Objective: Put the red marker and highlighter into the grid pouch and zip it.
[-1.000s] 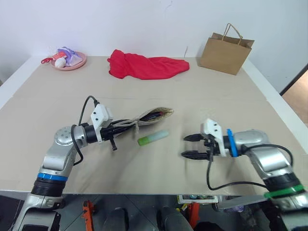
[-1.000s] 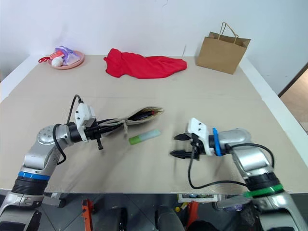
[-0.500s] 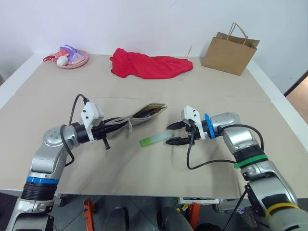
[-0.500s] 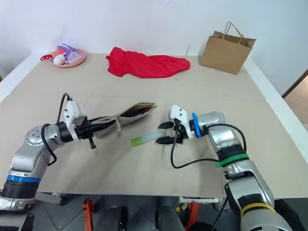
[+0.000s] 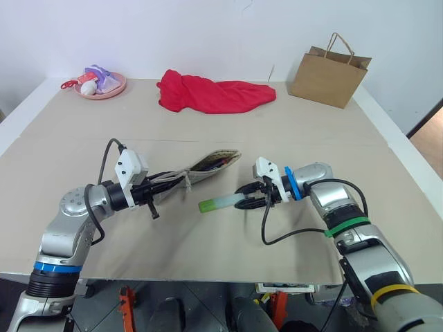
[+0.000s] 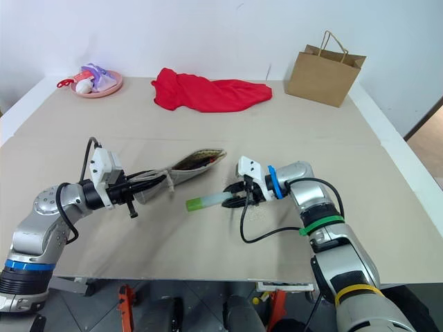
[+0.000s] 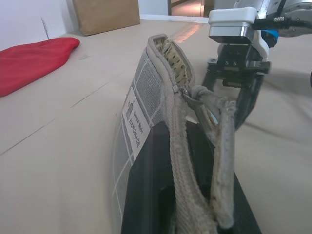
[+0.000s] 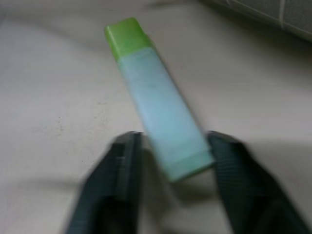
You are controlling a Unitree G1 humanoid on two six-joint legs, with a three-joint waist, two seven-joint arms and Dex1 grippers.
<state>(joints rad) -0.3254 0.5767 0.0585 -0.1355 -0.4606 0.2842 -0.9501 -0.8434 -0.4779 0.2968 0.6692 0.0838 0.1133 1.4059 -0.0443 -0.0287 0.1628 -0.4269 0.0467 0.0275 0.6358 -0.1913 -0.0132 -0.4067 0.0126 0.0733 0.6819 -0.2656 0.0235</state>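
Head views: I have the left gripper [image 5: 163, 188] clamped on the closed end of the grid pouch [image 5: 201, 169], held up off the table [image 5: 291, 131] with its mouth open toward the right gripper [image 5: 249, 196]; a red and black marker [image 5: 220, 164] lies inside the opening. The highlighter [image 5: 220, 201] lies flat on the table just below that mouth. Left wrist view: woven grey fabric, white grid lines, small label, ribbed zipper tape. Right wrist view: the highlighter's plain end sits between my fingers [image 8: 122, 165], which are closed on it, touching both its sides; smooth pale-green body, brighter cap. To grip well, I should stay closed across the flat sides, then lift cap-first toward the opening.
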